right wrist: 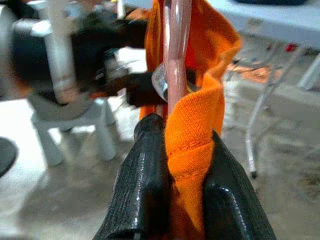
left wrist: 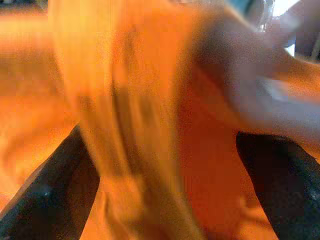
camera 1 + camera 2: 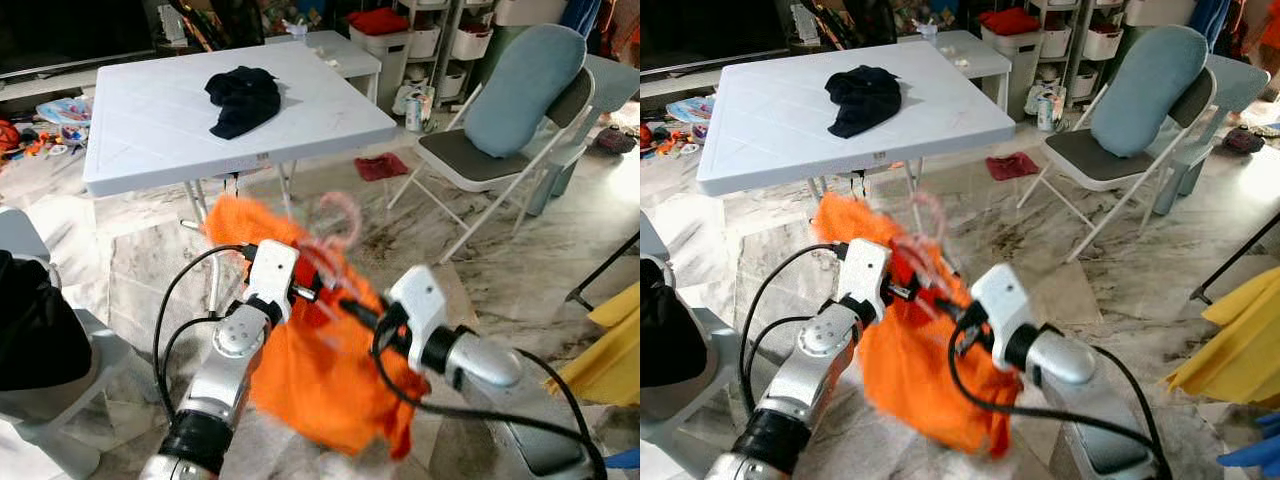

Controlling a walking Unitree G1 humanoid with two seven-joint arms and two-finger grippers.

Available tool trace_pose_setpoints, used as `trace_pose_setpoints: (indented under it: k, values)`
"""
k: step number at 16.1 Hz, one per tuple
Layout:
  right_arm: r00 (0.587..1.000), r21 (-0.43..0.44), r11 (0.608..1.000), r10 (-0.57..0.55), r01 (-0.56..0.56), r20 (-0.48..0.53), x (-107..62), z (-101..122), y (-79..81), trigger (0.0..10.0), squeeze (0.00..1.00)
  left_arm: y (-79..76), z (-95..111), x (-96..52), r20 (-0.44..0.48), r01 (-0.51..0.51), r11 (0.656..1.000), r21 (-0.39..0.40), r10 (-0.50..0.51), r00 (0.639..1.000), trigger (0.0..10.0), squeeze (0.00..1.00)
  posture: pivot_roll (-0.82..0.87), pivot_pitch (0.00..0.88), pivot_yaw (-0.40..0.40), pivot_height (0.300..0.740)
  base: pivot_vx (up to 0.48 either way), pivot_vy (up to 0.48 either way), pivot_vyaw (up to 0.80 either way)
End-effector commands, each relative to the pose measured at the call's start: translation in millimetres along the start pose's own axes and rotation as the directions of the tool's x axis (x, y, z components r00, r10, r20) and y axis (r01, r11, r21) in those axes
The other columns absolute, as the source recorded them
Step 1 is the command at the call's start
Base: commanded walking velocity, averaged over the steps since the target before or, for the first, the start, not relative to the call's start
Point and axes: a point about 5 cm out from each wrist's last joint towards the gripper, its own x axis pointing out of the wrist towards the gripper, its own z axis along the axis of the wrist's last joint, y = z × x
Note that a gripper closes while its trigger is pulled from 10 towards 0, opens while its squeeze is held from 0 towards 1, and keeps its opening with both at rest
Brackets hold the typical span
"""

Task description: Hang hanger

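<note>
Out in front, over the marble floor: both silver arms are raised together, holding one bundle between them.
Orange garment: draped over a pink hanger, it hangs in the air between the arms, its lower part blurred.
Pink hanger: its hook curls up above the cloth, nearer the white table than the arms are; the hook looks smeared in both eye views.
Right gripper: its two black fingers are pressed in on a fold of the orange garment, with the pink hanger's stem running up just beyond the pinch.
Left gripper: it reaches into the cloth from the left, at the hanger's neck. In its wrist view the black fingers stand well apart with orange cloth between them, all heavily blurred, so I cannot tell whether they actually grip anything.
White table: a folding table at the far left.
Black garment: lies crumpled near the middle of the table.
Folding chair: stands at the far right, a blue-grey cushion leaning on its back.
Red cloth: on the floor between table and chair.
Yellow fabric: at the right edge, near.
Grey stool: at the near left, something dark lying on it.
</note>
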Motion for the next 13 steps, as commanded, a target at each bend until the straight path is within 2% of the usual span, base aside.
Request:
trace_pose_setpoints:
  k: [1,3,4,8,10,11,12,13]
  values:
    - [0.997,-0.030,0.997,0.066,-0.065,0.043,-1.8,12.3,6.9,10.0,0.00,8.0,4.8,3.0,0.016,-0.036,0.999,0.027,0.035,0.999,10.0,0.00,-0.13,0.000,0.017,0.740,0.000,0.000,0.00]
    - [0.995,-0.080,0.992,0.101,-0.102,-0.011,-12.6,3.7,2.9,10.0,0.00,16.4,2.4,2.9,0.004,-0.072,0.997,0.025,0.072,0.997,10.0,0.00,-0.13,0.000,0.017,0.740,0.000,0.000,0.00]
    - [0.998,-0.104,0.994,0.027,-0.032,-0.048,-20.5,-2.7,-14.7,10.0,0.00,19.1,-0.1,1.9,-0.001,-0.072,0.997,0.034,0.072,0.997,10.0,0.00,-0.13,0.000,0.017,0.740,0.000,0.000,0.00]
    - [0.992,-0.151,0.983,-0.113,0.103,-0.055,-21.7,1.5,-42.8,10.0,0.00,23.3,-7.6,-3.4,-0.030,-0.066,0.997,0.044,0.068,0.997,10.0,0.00,-0.13,0.000,0.021,0.740,0.000,0.000,0.00]
    - [0.961,-0.202,0.951,-0.259,0.235,-0.096,-23.7,-3.6,-67.5,10.0,0.00,26.2,-12.8,-9.8,-0.046,-0.057,0.997,0.052,0.059,0.997,10.0,0.00,-0.12,0.000,0.017,0.740,0.000,0.000,0.00]
    - [0.962,-0.219,0.949,-0.254,0.228,-0.100,-24.4,-4.0,-68.8,10.0,0.00,27.8,-13.4,-11.1,-0.047,-0.062,0.997,0.053,0.065,0.997,10.0,0.00,-0.12,0.000,0.017,0.740,0.000,0.000,0.00]
    - [0.965,-0.268,0.942,-0.237,0.200,-0.115,-28.6,-4.9,-71.5,10.0,0.00,37.6,-16.0,-14.9,-0.057,-0.106,0.992,0.070,0.110,0.992,10.0,0.00,-0.12,0.000,0.017,0.740,0.000,0.000,0.00]
    - [0.966,-0.263,0.946,-0.228,0.189,-0.125,-33.4,-5.7,-73.6,10.0,0.00,44.9,-17.0,-17.0,-0.062,-0.138,0.988,0.069,0.143,0.988,10.0,0.00,-0.12,0.000,0.015,0.740,0.000,0.000,0.00]
